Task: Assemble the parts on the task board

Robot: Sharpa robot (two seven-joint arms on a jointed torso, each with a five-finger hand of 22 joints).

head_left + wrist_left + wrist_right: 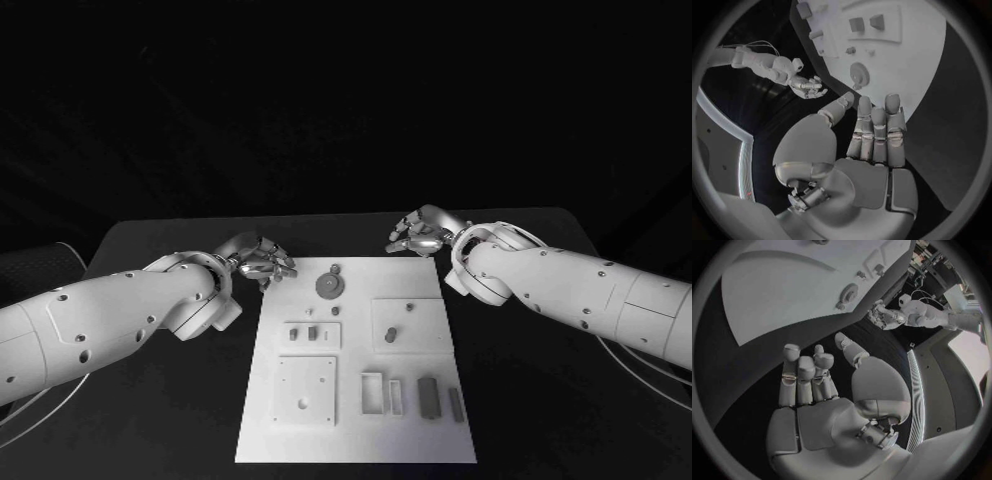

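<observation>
The white task board (361, 440) lies in the middle of the black table. A round grey disc (330, 285) sits near its far edge. Small grey parts (293, 333) stand in a recessed block, and another small part (392, 334) is in the block beside it. Two grey bars (427, 393) lie near the front right. My left hand (257, 260) hovers at the board's far left corner, fingers extended and empty (870, 130). My right hand (423, 232) hovers just beyond the far right corner, also empty (817, 380). Each wrist view shows the disc (859, 75) (848, 292) ahead of the fingers.
A square plate (306, 390) with a hole occupies the board's front left, with two upright frames (372, 392) beside it. Black table (548, 400) surrounds the board on both sides. The other hand appears across the board in each wrist view (807, 86) (882, 315).
</observation>
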